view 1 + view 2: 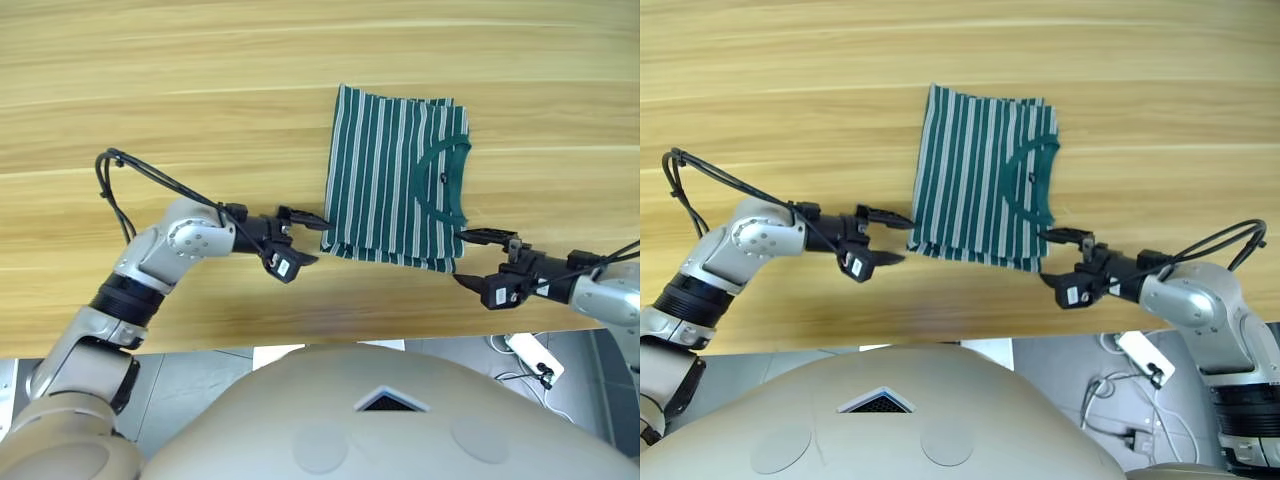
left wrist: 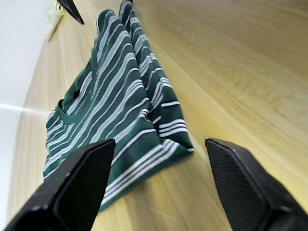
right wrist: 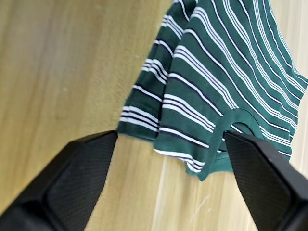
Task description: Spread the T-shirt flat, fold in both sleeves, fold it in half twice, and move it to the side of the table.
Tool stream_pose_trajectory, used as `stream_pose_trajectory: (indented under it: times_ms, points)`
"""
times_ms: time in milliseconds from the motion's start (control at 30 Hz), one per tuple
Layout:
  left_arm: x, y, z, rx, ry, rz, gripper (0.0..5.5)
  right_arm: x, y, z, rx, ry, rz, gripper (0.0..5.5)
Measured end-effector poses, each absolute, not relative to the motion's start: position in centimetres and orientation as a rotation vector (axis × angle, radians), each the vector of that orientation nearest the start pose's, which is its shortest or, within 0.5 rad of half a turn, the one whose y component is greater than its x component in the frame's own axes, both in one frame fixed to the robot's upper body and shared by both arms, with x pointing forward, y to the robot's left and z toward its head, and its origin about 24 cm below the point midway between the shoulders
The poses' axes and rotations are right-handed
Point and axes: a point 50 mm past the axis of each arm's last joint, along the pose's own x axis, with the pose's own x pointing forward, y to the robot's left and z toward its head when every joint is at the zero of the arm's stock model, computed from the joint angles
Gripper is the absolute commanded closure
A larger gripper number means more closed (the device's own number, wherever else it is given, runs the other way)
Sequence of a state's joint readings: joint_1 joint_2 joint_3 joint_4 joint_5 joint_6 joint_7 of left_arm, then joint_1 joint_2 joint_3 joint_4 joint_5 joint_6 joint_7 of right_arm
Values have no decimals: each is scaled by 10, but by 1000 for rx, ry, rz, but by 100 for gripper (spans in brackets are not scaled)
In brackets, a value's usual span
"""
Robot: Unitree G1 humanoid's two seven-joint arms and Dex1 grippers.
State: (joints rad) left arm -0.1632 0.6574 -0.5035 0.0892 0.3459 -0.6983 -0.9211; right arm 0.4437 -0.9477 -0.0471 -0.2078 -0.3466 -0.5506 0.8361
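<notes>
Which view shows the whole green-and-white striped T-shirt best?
The left eye view: the green-and-white striped T-shirt lies whole, seen from above; the right eye view matches. Both wrist views see it obliquely from near corners, partly cut off.

1. The folded green-and-white striped cloth T-shirt (image 1: 395,180) lies on the long light wooden table (image 1: 150,100), a bit right of the middle.
2. The black two-finger left gripper (image 1: 312,240) is just beside the shirt's near left corner.
3. The black two-finger right gripper (image 1: 465,258) is just beside its near right corner.
4. The shirt's near edge lies between the two grippers.
</notes>
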Motion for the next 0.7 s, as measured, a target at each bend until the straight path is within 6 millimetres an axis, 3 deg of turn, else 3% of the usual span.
stream_pose_trajectory:
  times_ms: [533, 700]
  points:
    - [209, 123, 32, 1185, -252, -1641, 195, 150, -235, 46, -1241, 253, 1289, 438]
    - [207, 126, 31, 1194, -244, -1659, 282, 151, -232, 42, -1230, 257, 1296, 536]
